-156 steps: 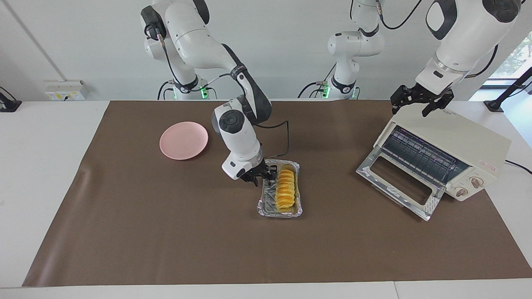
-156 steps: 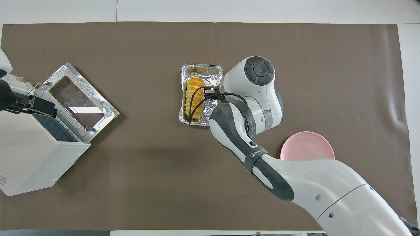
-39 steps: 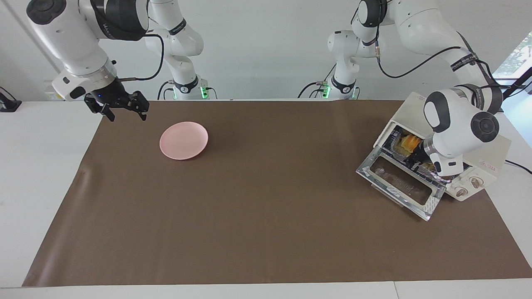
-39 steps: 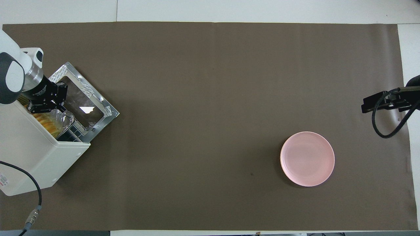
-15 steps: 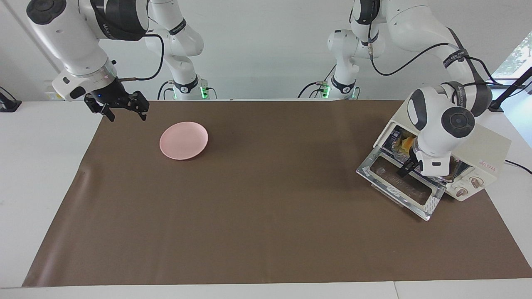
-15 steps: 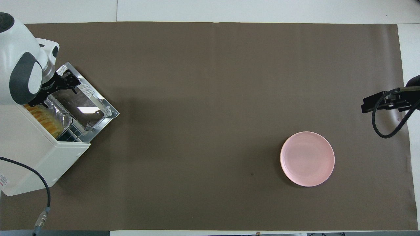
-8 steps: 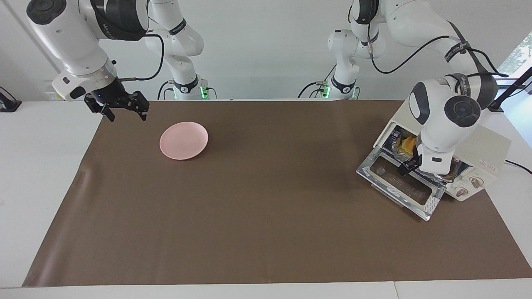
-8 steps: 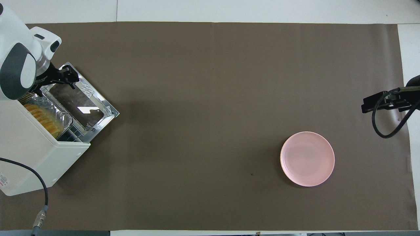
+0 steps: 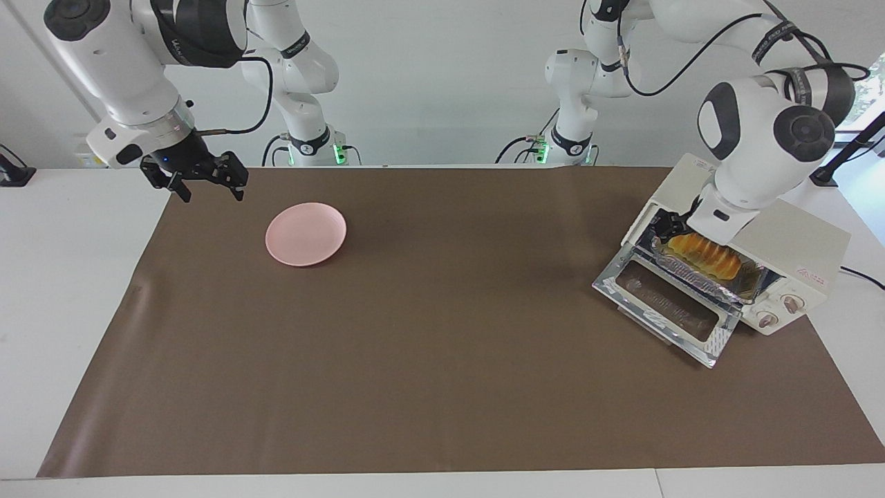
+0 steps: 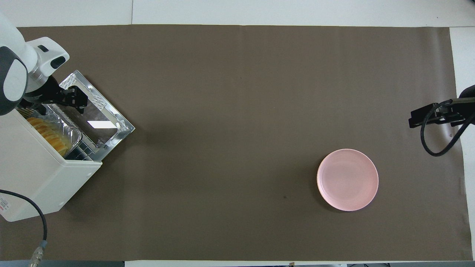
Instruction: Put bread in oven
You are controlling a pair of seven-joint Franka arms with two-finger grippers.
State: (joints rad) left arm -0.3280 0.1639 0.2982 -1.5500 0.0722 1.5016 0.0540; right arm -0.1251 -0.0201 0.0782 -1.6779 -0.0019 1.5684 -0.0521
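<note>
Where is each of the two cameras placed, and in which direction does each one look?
Facing view: high across the table, looking at the robots; both arms show from base to hand, the left hand over the oven door, the right hand waiting near the pink plate.
Overhead view: high above the robots' end, looking forward and steeply down; only the left hand with its wrist and the right hand show.
Shared: the oven, the bread on its foil tray, and the plate, mirrored half a turn.

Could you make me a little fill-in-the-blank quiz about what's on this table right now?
1. The bread lies in a foil tray inside the ____.
2. The oven door is ____.
3. The round plate is coloured ____.
4. The plate holds ____.

Missing words: oven; open; pink; nothing
</note>
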